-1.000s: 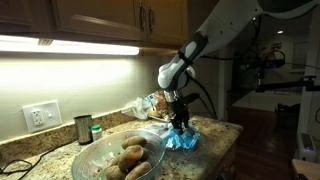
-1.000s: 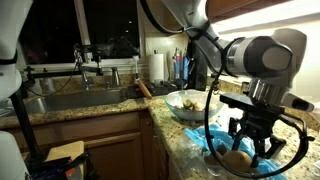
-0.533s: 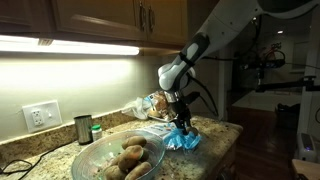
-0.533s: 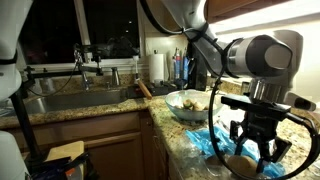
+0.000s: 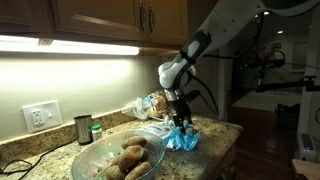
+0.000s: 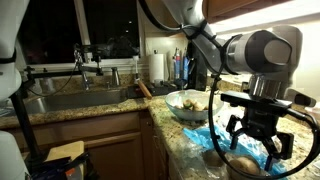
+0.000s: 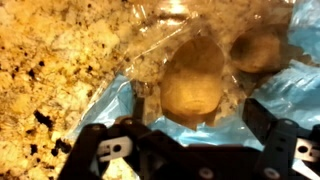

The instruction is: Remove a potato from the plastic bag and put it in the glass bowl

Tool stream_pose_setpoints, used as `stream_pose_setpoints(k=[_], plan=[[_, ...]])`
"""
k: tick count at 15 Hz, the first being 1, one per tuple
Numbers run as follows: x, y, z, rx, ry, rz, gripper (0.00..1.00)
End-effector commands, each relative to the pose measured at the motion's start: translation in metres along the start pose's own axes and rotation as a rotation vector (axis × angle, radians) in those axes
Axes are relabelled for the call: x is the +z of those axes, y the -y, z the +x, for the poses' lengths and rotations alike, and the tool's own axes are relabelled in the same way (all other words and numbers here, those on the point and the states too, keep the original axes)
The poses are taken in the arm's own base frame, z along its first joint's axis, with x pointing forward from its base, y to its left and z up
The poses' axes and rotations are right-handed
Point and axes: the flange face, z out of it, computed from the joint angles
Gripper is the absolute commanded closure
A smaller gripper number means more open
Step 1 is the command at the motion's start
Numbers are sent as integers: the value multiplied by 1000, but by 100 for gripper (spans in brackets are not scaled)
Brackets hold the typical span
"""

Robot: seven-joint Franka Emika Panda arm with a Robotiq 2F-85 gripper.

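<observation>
My gripper (image 5: 182, 122) (image 6: 255, 142) hangs just above the plastic bag (image 5: 184, 140) (image 6: 215, 148), which lies crumpled, blue and see-through, on the granite counter. In the wrist view the gripper (image 7: 195, 128) stands open, its dark fingers (image 7: 272, 128) spread wide on either side of a brown potato (image 7: 195, 85) wrapped in clear plastic. They do not touch it. A second potato (image 7: 255, 50) lies behind. In an exterior view a potato (image 6: 243, 163) shows under the fingers. The glass bowl (image 5: 88, 158) (image 6: 172, 98) holds several potatoes.
A small dark metal cup (image 5: 83, 128) and a green-topped jar (image 5: 96, 131) stand by the wall outlet (image 5: 40, 116). Another crinkly packet (image 5: 150, 104) sits behind the gripper. A sink (image 6: 80, 100) lies beyond the bowl. The counter edge (image 6: 185, 150) runs close to the bag.
The jaws have gone from partly open to wide open over the potato in the bag. The arm has barely moved.
</observation>
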Motion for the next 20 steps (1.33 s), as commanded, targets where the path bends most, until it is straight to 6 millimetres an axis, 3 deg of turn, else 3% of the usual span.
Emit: stream_pose_setpoints(k=[1,12,20], plan=[[-11,1,-24,-23,11,-4,0],[14,-3,-33,-27,70,2,0],[16,-12,-32,-26,42,-39,0]])
